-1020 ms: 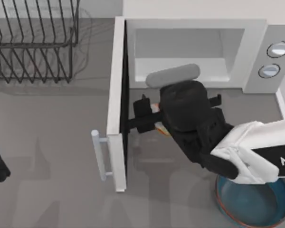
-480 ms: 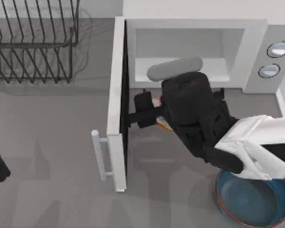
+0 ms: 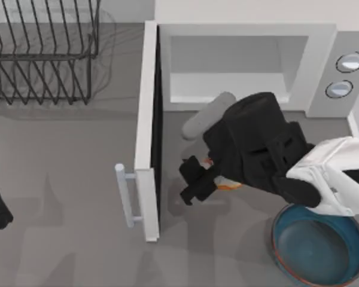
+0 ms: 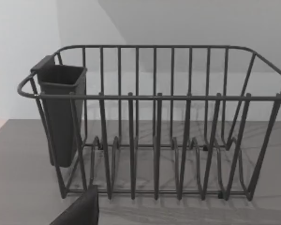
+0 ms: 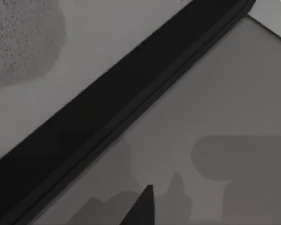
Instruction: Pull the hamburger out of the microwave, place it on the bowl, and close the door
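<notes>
Desk (image 3: 66, 179) lies bare and open left of the door (image 3: 147, 125), which stands swung wide, its edge just beside my right fingers (image 3: 197, 179). Those fingers hang outside the microwave (image 3: 251, 48) cavity, seemingly clamped on the hamburger (image 3: 227, 184), of which an orange sliver peeks out beneath my wrist. One bowl (image 3: 314, 248) sits near, toward the right front. Two knobs (image 3: 345, 75) face up. My left wrist view adds one dish rack (image 4: 154, 140) with one dark cup; left fingers: cannot tell.

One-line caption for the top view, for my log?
Right gripper carries the hamburger outside the microwave, its door open, bowl waiting.
</notes>
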`<state>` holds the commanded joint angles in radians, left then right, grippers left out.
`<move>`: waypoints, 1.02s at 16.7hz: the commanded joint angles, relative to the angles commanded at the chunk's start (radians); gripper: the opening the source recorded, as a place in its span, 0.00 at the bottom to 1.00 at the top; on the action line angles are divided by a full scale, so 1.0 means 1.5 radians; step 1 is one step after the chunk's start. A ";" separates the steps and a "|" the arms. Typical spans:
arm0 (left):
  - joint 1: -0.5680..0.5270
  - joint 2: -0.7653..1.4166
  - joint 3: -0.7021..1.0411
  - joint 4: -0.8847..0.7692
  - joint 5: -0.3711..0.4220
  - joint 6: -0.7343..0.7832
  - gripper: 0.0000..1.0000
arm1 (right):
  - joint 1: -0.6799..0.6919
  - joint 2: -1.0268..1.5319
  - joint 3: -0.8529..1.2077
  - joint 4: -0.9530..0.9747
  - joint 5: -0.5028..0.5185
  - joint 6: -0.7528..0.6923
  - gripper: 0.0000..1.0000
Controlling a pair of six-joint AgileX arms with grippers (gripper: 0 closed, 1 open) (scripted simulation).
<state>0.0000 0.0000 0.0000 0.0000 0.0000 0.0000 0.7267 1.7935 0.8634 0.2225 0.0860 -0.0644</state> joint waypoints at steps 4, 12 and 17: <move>0.000 0.000 0.000 0.000 0.000 0.000 1.00 | -0.080 -0.007 -0.021 -0.118 -0.251 -0.264 0.00; 0.000 0.000 0.000 0.000 0.000 0.000 1.00 | -0.319 -0.048 -0.097 -0.390 -0.690 -0.823 0.00; 0.000 0.000 0.000 0.000 0.000 0.000 1.00 | -0.440 -0.066 -0.136 -0.508 -0.792 -1.012 0.00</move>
<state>0.0000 0.0000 0.0000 0.0000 0.0000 0.0000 0.0672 1.6948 0.6598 -0.5389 -1.1022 -1.5828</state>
